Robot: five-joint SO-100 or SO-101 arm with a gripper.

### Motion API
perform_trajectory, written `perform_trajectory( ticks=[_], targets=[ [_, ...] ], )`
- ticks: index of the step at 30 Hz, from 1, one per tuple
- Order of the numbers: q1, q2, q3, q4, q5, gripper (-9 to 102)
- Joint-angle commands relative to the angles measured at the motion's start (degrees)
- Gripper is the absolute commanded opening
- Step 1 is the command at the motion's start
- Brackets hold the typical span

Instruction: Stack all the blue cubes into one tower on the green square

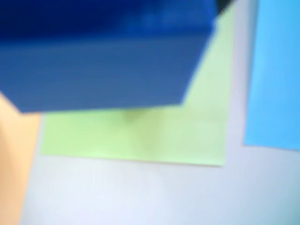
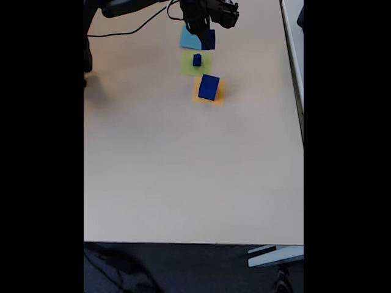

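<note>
Blue cubes are lying apart: the small cube (image 2: 197,60) sitting on the green square (image 2: 189,65), the large cube (image 2: 208,86) beside it, the gripper (image 2: 206,38) seemingly clasping the medium cube (image 1: 103,61), risking stacking out of order.

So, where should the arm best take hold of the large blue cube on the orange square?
Come from above and close the jaws on two opposite side faces of the large blue cube: it stands alone on the orange square, sides free.
</note>
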Motion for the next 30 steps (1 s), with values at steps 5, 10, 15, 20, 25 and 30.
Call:
perform_trajectory(
  ticks=[5, 10, 15, 20, 25, 30],
  targets=[
    [-7.21, -1.14, -7.56, -0.09, 6.94, 0],
    [-10.2, -4.75, -7.56, -0.35, 11.34, 0],
    [-12.3, -8.35, -7.73, -0.88, 14.68, 0],
    [-13.18, -11.95, -7.73, -4.13, 15.12, 0],
    [-13.54, -15.12, -11.34, -4.57, 16.26, 0],
    [-14.33, -19.25, -14.77, -4.48, 18.98, 0]
  ],
)
